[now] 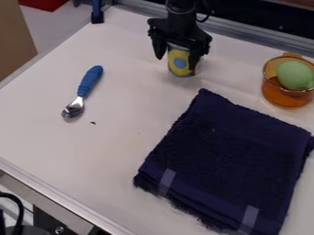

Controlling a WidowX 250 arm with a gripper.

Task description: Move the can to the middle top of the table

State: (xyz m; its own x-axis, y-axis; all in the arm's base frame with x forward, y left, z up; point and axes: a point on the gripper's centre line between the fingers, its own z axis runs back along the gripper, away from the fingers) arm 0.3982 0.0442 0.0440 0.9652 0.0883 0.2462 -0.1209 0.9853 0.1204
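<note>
At the top centre of the table, my gripper hangs down over the can, which has a yellow label with a blue patch. The can stands upright between the two fingers, its upper part hidden by the gripper. A gap shows between the left finger and the can, while the right finger overlaps the can's right side, so the gripper looks open around it.
A dark blue folded towel covers the lower right of the table. At the right edge stands an amber cup holding a green egg-shaped object. A blue-handled spoon lies at the left.
</note>
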